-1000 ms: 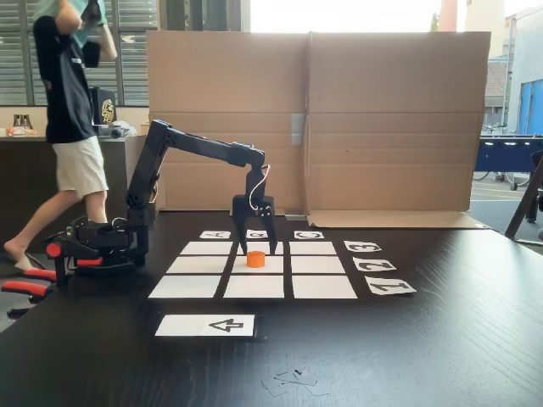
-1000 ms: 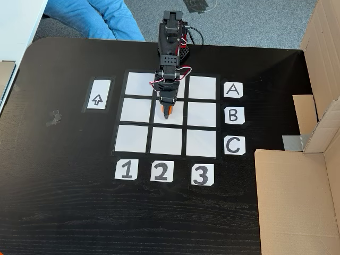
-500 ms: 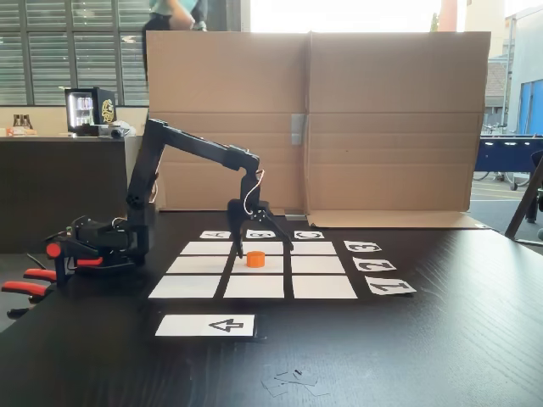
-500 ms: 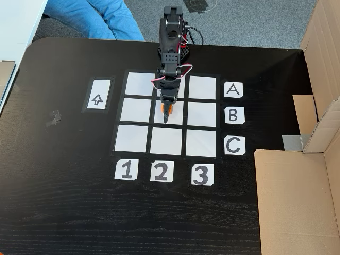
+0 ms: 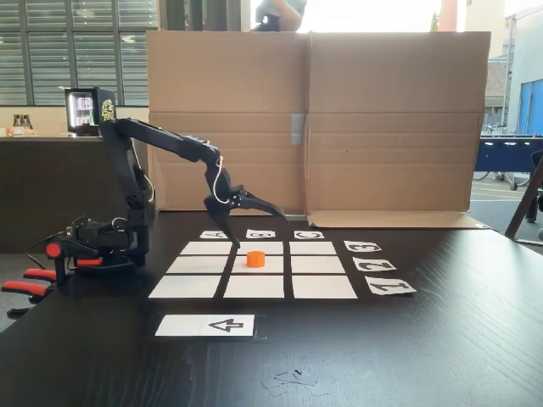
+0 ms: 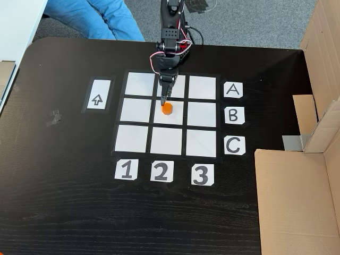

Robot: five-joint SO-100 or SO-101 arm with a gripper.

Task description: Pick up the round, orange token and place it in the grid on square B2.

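The orange token [image 5: 254, 259] [image 6: 167, 109] stands upright on square B2 [image 5: 273, 266] [image 6: 173, 119], the centre cell of the white 3x3 grid [image 5: 187, 287] [image 6: 133, 138]. In one fixed view my gripper [image 5: 259, 229] hangs above and behind the token, clear of it, with its jaws spread wide and nothing between them. From above, the gripper [image 6: 164, 98] points down over the gap between the A2 cell and the centre cell, its tip just short of the token.
A white card with a black arrow [image 5: 208, 325] [image 6: 99, 94] lies beside the grid. Letter and number labels [image 6: 234, 115] edge it. A cardboard wall [image 5: 382, 119] [image 6: 297, 196] borders the table. A person's blue-jeaned legs [image 6: 90, 18] are beyond the arm's base.
The gripper has opened, let go of the token and drawn back and up toward the arm's base. The token stays on the centre cell.
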